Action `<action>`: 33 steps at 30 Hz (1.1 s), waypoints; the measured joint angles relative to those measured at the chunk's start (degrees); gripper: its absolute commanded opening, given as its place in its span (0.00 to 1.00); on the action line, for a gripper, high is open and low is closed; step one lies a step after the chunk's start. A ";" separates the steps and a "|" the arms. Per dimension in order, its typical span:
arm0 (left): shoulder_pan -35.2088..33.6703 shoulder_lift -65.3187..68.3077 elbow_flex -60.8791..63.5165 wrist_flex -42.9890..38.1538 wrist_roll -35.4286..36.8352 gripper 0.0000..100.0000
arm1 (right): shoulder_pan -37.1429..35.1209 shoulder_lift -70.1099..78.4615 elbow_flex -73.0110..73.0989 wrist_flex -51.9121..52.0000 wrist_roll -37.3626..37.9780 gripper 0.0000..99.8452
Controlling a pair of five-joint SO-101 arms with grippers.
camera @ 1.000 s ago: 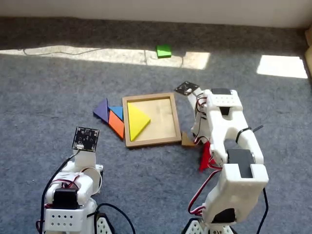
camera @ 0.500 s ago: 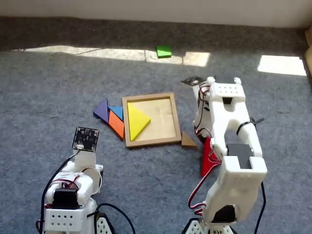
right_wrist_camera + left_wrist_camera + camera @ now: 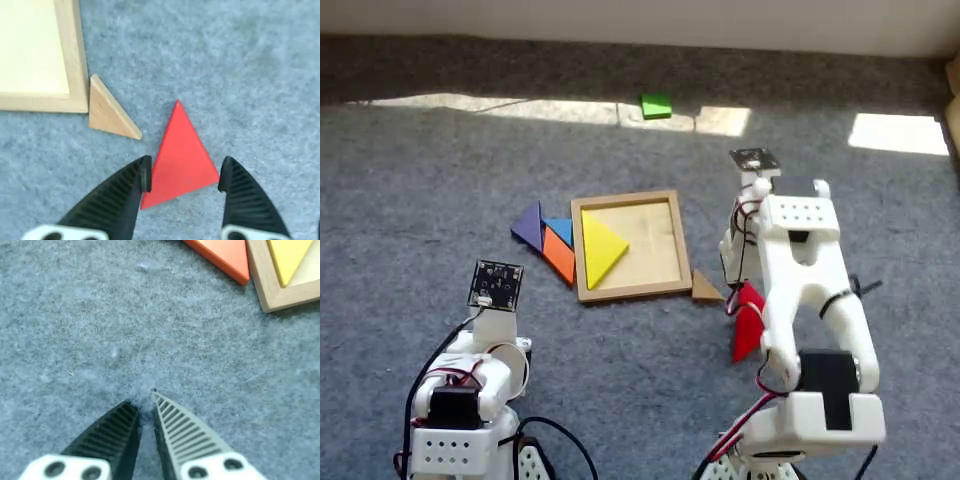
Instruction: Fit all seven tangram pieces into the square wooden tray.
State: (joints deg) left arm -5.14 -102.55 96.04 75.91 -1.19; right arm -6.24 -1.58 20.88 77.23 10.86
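Note:
The square wooden tray (image 3: pixel 628 290) lies mid-carpet with a yellow triangle (image 3: pixel 600 248) inside. Against its left side lie purple (image 3: pixel 528 226), blue (image 3: pixel 561 229) and orange (image 3: pixel 558 255) pieces. A small brown triangle (image 3: pixel 705 288) sits at the tray's near right corner, and a red triangle (image 3: pixel 748 318) lies just right of it. A green piece (image 3: pixel 656 105) lies far back. My right gripper (image 3: pixel 184 172) is open, its fingers straddling the red triangle (image 3: pixel 182 155) beside the brown triangle (image 3: pixel 107 112). My left gripper (image 3: pixel 146 402) is shut over bare carpet, short of the orange piece (image 3: pixel 220 255).
The right arm (image 3: pixel 800 270) stands over the carpet right of the tray and covers part of the red triangle. The left arm (image 3: pixel 470 390) sits at the near left. Grey carpet runs all round, with sunlit patches at the back.
The right arm has lifted its gripper a little and turned it, and still hangs over the red triangle. The red triangle has shifted slightly; the left arm and the other pieces have not moved.

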 measured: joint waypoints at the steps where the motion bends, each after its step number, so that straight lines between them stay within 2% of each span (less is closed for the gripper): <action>1: 0.00 0.00 0.00 0.00 0.00 0.01 | 0.00 -2.64 3.34 -2.20 -2.02 0.22; 7: 0.00 0.00 0.00 0.00 0.00 0.01 | -0.09 -14.68 18.55 -9.14 -11.16 0.22; 14: 0.00 0.00 0.00 0.00 0.00 0.01 | -0.09 -17.23 20.40 -11.25 -23.30 0.22; 26: 0.00 0.00 0.00 0.00 0.00 0.01 | 0.18 -17.49 26.81 -20.92 -24.88 0.22; 33: 0.00 0.00 0.00 0.00 0.00 0.01 | 1.49 -17.49 26.90 -21.01 -24.88 0.22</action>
State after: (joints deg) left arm -5.14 -102.55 96.04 75.91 -1.19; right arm -4.75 -19.08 47.78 56.22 -14.02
